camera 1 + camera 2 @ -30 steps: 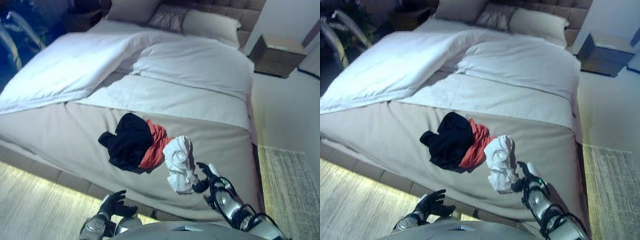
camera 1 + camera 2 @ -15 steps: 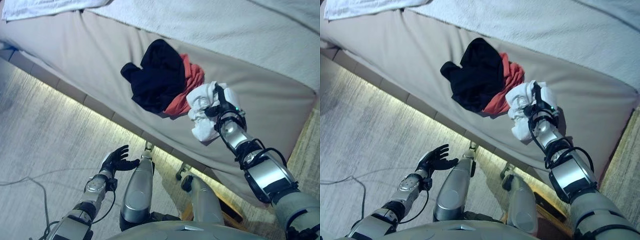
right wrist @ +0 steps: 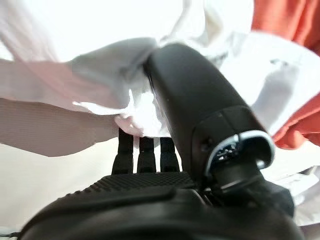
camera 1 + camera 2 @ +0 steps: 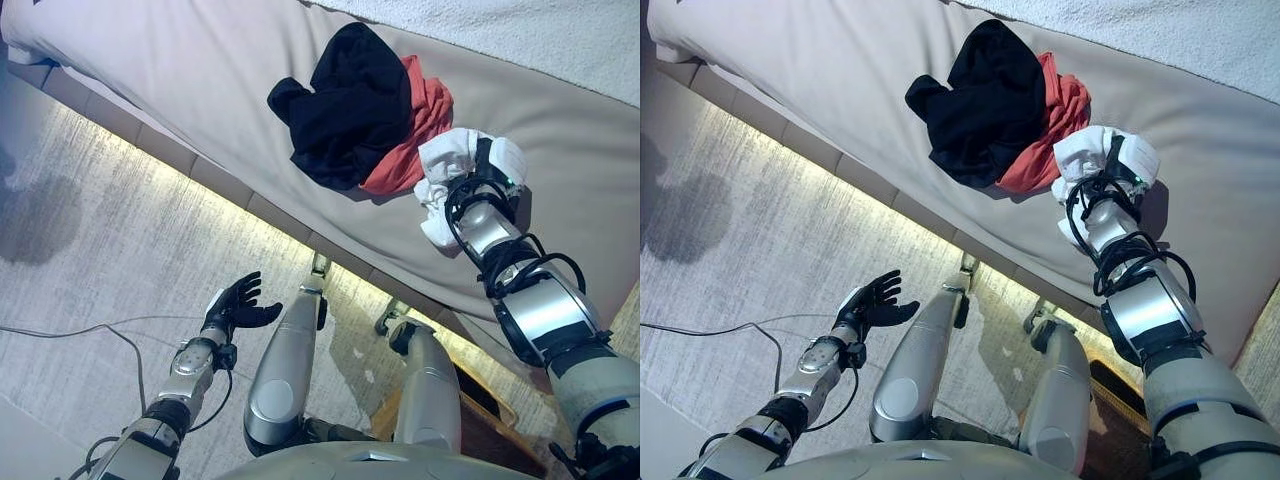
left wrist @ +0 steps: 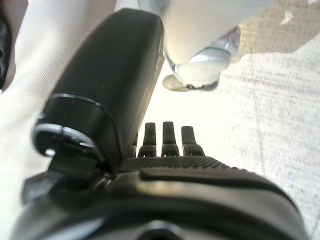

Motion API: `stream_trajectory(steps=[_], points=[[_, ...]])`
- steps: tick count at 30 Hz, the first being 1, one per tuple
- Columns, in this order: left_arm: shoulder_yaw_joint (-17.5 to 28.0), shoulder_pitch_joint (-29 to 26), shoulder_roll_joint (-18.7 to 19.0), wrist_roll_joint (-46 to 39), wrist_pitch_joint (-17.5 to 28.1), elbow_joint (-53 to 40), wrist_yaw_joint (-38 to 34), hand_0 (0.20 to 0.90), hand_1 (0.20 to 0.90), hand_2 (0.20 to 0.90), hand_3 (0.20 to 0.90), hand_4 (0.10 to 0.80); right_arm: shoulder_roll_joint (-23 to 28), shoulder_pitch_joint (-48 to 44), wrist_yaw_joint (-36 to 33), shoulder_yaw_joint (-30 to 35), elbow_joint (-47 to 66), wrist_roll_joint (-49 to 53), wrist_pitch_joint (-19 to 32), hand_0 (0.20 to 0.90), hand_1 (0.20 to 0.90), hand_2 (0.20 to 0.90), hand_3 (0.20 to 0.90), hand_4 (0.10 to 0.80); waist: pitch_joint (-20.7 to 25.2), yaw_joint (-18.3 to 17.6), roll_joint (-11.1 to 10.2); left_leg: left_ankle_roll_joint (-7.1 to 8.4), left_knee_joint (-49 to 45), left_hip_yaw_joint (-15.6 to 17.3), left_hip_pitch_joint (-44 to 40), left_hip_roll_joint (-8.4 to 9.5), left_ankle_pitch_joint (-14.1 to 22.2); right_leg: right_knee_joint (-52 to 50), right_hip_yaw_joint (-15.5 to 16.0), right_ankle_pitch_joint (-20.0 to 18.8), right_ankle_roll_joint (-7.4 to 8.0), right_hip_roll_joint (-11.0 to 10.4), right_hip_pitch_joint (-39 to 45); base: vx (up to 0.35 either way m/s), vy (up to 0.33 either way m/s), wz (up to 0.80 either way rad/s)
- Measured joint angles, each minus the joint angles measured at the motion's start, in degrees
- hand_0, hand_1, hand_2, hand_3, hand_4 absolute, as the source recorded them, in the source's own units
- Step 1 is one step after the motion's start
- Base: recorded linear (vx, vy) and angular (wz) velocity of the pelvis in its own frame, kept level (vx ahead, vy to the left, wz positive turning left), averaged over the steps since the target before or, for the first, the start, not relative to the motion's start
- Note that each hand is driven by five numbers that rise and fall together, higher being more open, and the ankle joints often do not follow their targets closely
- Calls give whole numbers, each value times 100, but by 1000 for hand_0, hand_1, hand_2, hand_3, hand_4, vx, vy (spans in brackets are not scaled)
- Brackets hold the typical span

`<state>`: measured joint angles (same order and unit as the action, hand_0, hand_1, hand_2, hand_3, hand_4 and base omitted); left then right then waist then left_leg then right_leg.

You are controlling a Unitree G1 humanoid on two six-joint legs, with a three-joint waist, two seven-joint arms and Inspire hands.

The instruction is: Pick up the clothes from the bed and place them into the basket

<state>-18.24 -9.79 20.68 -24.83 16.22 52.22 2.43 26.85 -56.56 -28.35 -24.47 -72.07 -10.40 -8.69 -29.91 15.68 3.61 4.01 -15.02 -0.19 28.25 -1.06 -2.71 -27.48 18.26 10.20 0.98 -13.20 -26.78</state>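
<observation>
A black garment [image 4: 350,105], a red one [image 4: 422,125] and a white one [image 4: 445,155] lie bunched together on the bed's beige cover [image 4: 200,70], near its front edge. My right hand [image 4: 490,162] rests on the white garment. In the right wrist view its thumb [image 3: 190,95] and fingers [image 3: 142,150] are still spread around the white cloth [image 3: 100,30], with the red cloth [image 3: 285,20] just beyond. My left hand [image 4: 240,300] hangs open and empty over the floor, its fingers [image 5: 172,135] straight.
The bed's front edge runs diagonally across the eye views, with a lit strip [image 4: 250,215] under it. A brown thing with a dark opening [image 4: 485,410] stands on the floor by the bed. Grey floor lies to the left.
The camera has tilted down toward the bed's edge and the floor. My right hand has reached onto the white garment and is starting to close on it. The left hand has stayed low and open.
</observation>
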Motion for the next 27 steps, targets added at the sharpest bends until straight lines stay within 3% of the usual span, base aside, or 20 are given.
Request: stream_trajectory(steps=[3, 5, 7, 10, 14, 18, 21, 22, 23, 25, 26, 27], points=[[5, 92, 38, 3, -92, -39, -68, 900, 900, 900, 900, 800, 6, 210, 121, 3, -36, 103, 25, 300, 300, 300, 200, 100, 18, -11, 33, 0, 167, 37, -366, -36, -1, 321, 23, -69, 32, 80, 420, 33, -53, -9], [8, 147, 49, 6, -161, -55, -88, 900, 900, 900, 900, 800, 15, 429, 144, 70, 0, 284, 132, 300, 300, 300, 200, 100, 32, -17, 50, 1, 319, 181, -656, -169, -60, 761, 112, -237, 35, 206, 828, 14, -35, -13], [10, 203, 45, 14, -250, -107, -81, 900, 900, 900, 900, 800, 20, 603, 156, 274, 39, 398, 199, 300, 300, 300, 200, 100, 36, -22, 54, 3, 473, 257, -891, -193, -63, 1057, 137, -335, 115, 258, 1107, 74, -23, -14], [63, 342, 21, 75, -269, -118, -94, 900, 900, 900, 900, 800, 147, 1210, 190, 542, 327, 640, 396, 300, 300, 300, 200, 100, 187, -95, 41, -75, 752, 371, -1306, -178, -225, 1716, 126, -808, 222, 387, 1689, 146, 0, -6], [249, 649, -6, 337, -271, -93, -215, 900, 900, 900, 900, 800, 134, 2339, 206, 690, 1036, 947, 731, 300, 300, 300, 200, 100, 565, -241, -150, -162, 1152, 514, -1908, -131, -272, 2437, 104, -1089, 248, 484, 2359, 96, 56, -9], [587, 983, -163, 522, -255, -67, -342, 900, 900, 900, 900, 800, 49, 3554, 191, 853, 1923, 985, 894, 300, 300, 300, 200, 100, 975, -533, -375, -228, 1246, 594, -2410, -94, -234, 2644, 95, -1100, 240, 491, 2890, 127, 140, -8], [924, 1252, -351, 683, -216, 88, -463, 900, 900, 900, 900, 800, -359, 4322, 31, 1125, 2310, 994, 987, 300, 300, 300, 200, 100, 1154, -657, -733, -209, 596, 461, -2552, -66, -138, 2680, -177, -1099, 236, 439, 3179, 134, 224, -50], [942, 1405, -381, 707, -214, 235, -501, 900, 900, 900, 900, 800, -579, 4535, -28, 1136, 2409, 1047, 963, 300, 300, 300, 200, 100, 1264, -650, -922, -146, -34, 343, -2444, -107, 128, 2754, -462, -1102, 228, 332, 3362, 88, 316, -113], [1025, 1581, -407, 809, -211, 307, -475, 900, 900, 900, 900, 800, -801, 4823, -78, 1276, 2561, 1109, 975, 300, 300, 300, 200, 100, 1512, -643, -1066, -51, 310, 93, -2484, -154, 410, 2940, -794, -1012, 113, 350, 3412, 40, 269, -112], [1015, 1689, -500, 935, -197, 390, -465, 900, 900, 900, 900, 800, -869, 5034, -265, 1368, 2548, 1217, 993, 300, 300, 300, 200, 100, 1803, -692, -940, -20, 1017, -220, -2674, -412, 353, 3126, -1071, -1017, 121, 562, 3371, -83, 293, -82], [1001, 1638, -584, 1061, -205, 458, -421, 900, 900, 900, 900, 800, -796, 5137, -364, 1446, 2548, 1266, 988, 300, 300, 300, 200, 100, 1853, -857, -771, -16, 1252, -123, -2853, -500, 243, 3100, -1108, -1039, 156, 694, 3327, -168, 384, -50], [934, 1499, -607, 1153, -230, 526, -389, 900, 900, 900, 900, 800, -848, 5256, -482, 1596, 2561, 1277, 938, 300, 300, 300, 200, 100, 1827, -1035, -798, 68, 1440, -23, -2952, -464, 132, 2962, -1165, -1085, 235, 613, 3211, -200, 365, -43]])
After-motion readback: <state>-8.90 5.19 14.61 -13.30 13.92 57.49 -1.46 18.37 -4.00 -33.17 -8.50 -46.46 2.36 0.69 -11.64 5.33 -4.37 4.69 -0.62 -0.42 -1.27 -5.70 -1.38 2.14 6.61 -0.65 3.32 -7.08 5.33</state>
